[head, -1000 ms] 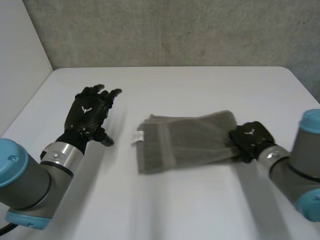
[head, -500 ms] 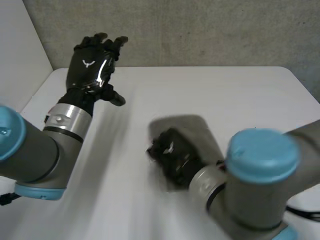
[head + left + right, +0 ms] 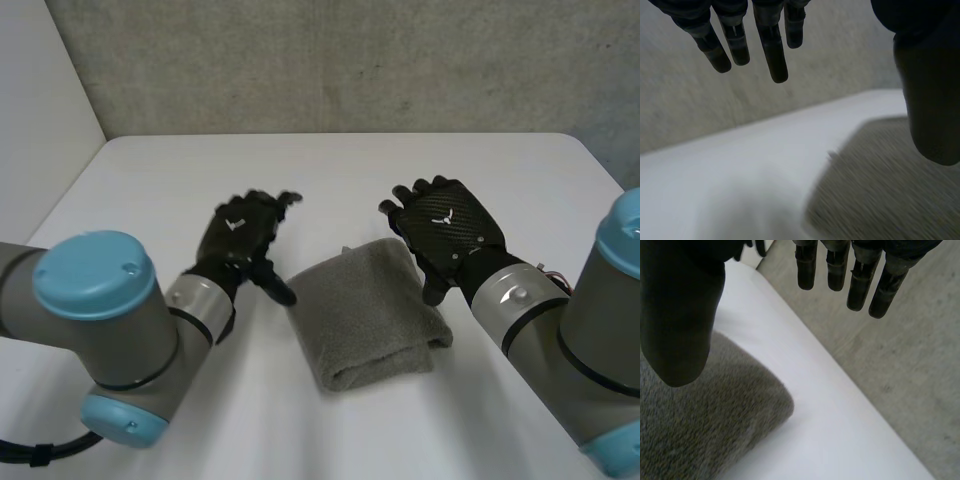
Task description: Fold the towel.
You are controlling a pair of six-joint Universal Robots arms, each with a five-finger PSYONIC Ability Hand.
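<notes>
In the head view, the towel lies in the middle of the smooth white table, between the two hands. It is folded into a thick, compact pad, roughly rectangular, of grey fuzzy cloth with soft rounded edges. The left hand is glossy black and sits just beside the towel's left edge. Its fingers are straight and spread, and they hold nothing. The right hand has a woven pattern on its back and is at the towel's far right corner, its fingers also loose and empty. I cannot tell if either hand touches the cloth. Behind the table stands a rough grey concrete wall.

In the left wrist view, the fingers hang straight and apart from the thumb. The towel lies under the thumb, and its pile is blurred and hard to read.

In the right wrist view, the fingers are straight and the thumb stands well away from them. One rounded, fluffy corner of the towel lies under the thumb, and the rest is cut off.
</notes>
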